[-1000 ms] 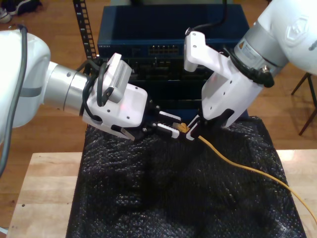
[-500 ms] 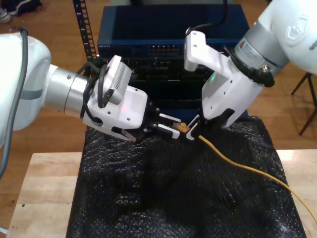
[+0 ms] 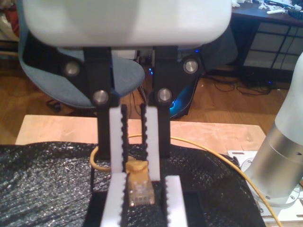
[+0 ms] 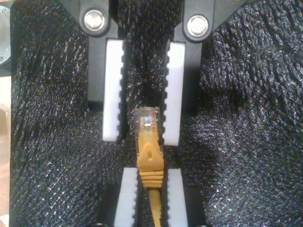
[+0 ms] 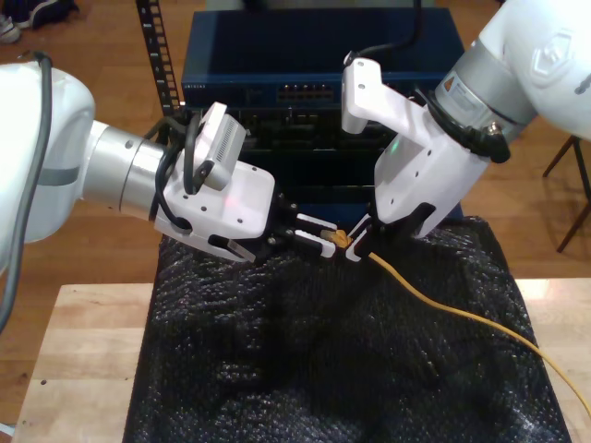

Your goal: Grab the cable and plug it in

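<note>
The yellow-orange cable (image 5: 443, 305) trails across the black mat toward the exterior view's right. My second gripper (image 4: 149, 172), on the arm at the exterior view's right (image 5: 355, 247), is shut on the orange boot just behind the clear plug (image 4: 147, 118). The plug points at my first gripper (image 4: 144, 137), on the arm at the exterior view's left (image 5: 319, 235). That gripper is open, and its white toothed fingers (image 3: 173, 201) stand on either side of the plug tip (image 3: 139, 191) with a small gap on each side.
A blue network switch (image 5: 314, 65) with a row of ports (image 5: 309, 92) stands in a rack behind the grippers. Black bubble wrap (image 5: 323, 369) covers the wooden table (image 5: 83, 351). An arm's silver base (image 3: 279, 161) stands on the table.
My first gripper's upper finger has come down slightly toward the plug. My second gripper and the cable have stayed in place.
</note>
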You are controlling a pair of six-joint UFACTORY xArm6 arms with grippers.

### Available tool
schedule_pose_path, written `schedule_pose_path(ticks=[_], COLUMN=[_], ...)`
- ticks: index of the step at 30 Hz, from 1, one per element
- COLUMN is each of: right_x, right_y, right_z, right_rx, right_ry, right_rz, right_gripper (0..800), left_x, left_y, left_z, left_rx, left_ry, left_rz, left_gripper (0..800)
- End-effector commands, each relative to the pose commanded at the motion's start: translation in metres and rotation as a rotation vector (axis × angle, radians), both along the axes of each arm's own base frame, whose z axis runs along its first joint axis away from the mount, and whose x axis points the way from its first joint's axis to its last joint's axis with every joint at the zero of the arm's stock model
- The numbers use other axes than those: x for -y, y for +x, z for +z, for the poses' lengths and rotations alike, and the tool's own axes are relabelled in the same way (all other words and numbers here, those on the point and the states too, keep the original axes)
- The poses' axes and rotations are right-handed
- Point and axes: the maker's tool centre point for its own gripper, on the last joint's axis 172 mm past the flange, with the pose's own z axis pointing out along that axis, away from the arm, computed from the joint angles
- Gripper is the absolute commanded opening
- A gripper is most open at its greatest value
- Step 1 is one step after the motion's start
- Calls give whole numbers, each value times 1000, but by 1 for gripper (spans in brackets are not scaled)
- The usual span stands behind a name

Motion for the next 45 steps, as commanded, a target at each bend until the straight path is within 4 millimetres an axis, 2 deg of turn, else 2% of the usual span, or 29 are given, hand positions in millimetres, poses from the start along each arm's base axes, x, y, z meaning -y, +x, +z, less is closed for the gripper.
schedule_pose_path(ticks=[6, 10, 12, 13, 14, 17, 19, 22, 27, 30, 34, 38, 45], right_x=[0, 0, 0, -1, -2, -8, -8, -8, -8, -8, -11, -18, -18], right_y=[0, 0, 0, -1, -2, -10, -11, -10, -9, -7, -6, -2, -9], right_z=[0, 0, 0, 0, 0, 1, 3, 7, 16, 18, 23, 42, 69], right_rx=[0, 0, -1, -1, -1, -10, 3, 29, 97, 107, 121, 142, 200], right_ry=[-1, 0, 0, 0, 0, 5, 8, 15, 32, 34, 41, 93, 120], right_rz=[0, 0, 1, 2, 6, 32, 49, 80, 153, 163, 176, 157, 156], right_gripper=[4, 11, 44, 82, 152, 404, 450, 625, 753, 789, 796, 794, 794], left_x=[0, 0, 0, 0, 0, -1, 0, -1, 1, 3, 5, 6, 9], left_y=[1, 1, 0, 0, 0, 0, 0, 1, 6, 8, 6, 1, -22], left_z=[-2, -2, -2, -2, -2, -2, -1, -1, 5, 6, 7, 6, 17], left_rx=[-1, -2, -3, -3, -3, -4, -4, -3, -13, -23, -42, -105, -240], left_ry=[3, 3, 0, 2, 1, 0, -1, -1, -32, -51, -61, -68, -150], left_rz=[5, 5, 4, 4, 2, 3, 4, 8, 25, 30, 25, 16, -64], left_gripper=[47, 18, 6, 5, 5, 5, 5, 3, 5, 5, 2, 2, 3])
